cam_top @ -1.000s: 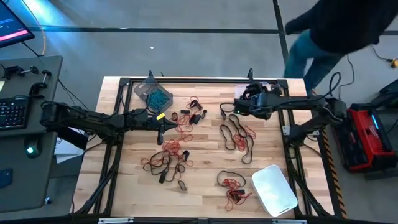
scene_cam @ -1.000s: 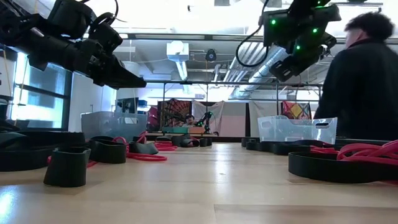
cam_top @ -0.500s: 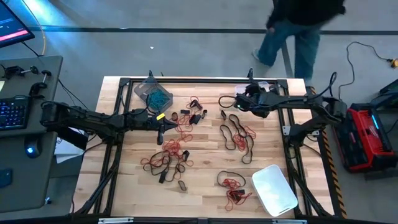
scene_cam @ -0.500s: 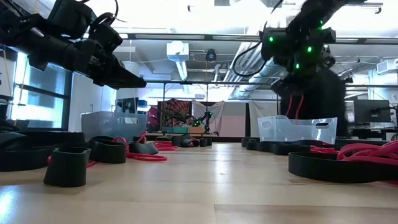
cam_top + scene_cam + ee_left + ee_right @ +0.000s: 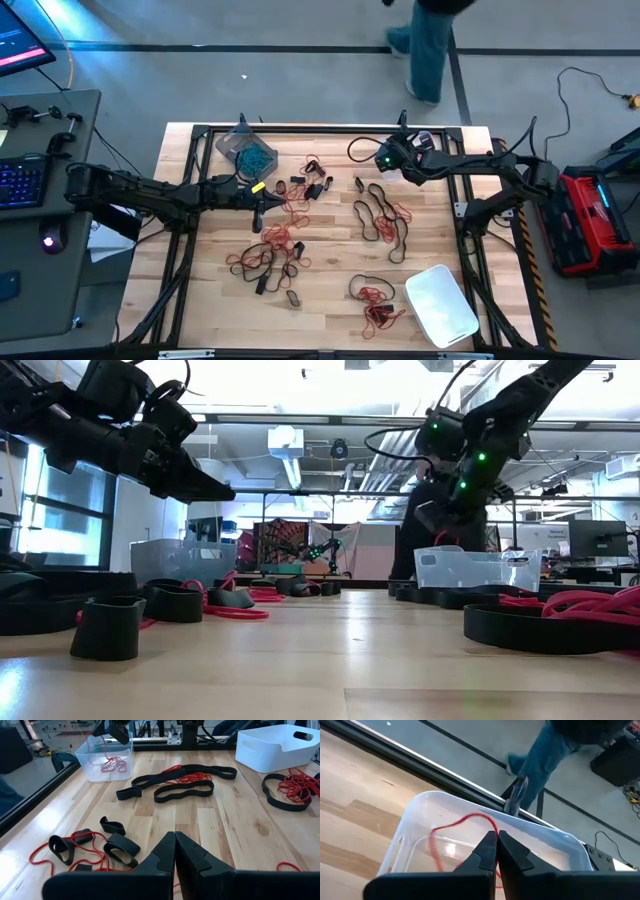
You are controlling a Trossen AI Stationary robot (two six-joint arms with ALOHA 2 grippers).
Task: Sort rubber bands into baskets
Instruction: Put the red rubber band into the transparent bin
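My right gripper (image 5: 496, 836) is shut on a red rubber band (image 5: 470, 822) just above the clear tub (image 5: 415, 820) at the table's far right; it also shows in the high view (image 5: 386, 160) and the low view (image 5: 440, 520). The clear tub (image 5: 105, 757) has red bands lying in it. My left gripper (image 5: 175, 837) is shut and empty, held above the table's left middle (image 5: 258, 205). Red and black bands (image 5: 380, 215) lie loose across the table. The grey-tinted tub (image 5: 245, 148) holds teal bands. The whitish tub (image 5: 440, 305) stands near right. My right gripper pinches the red band between its two fingertips at one spot on the loop (image 5: 492, 827). The fingers slant down from above the tub. The band hangs slack below them, curving down inside the clear tub (image 5: 437, 855).
Short black bands (image 5: 115, 847) and a red strand lie just ahead of my left gripper. Long black loops (image 5: 185, 785) lie mid-table. A person (image 5: 435, 40) walks on the floor beyond the table's far edge. A desk with a keyboard (image 5: 20, 175) stands to the left.
My right gripper, still shut on the red band, has come down and gone a little toward the left, over the clear tub; the band now hangs into it. The person behind the table has walked toward the left.
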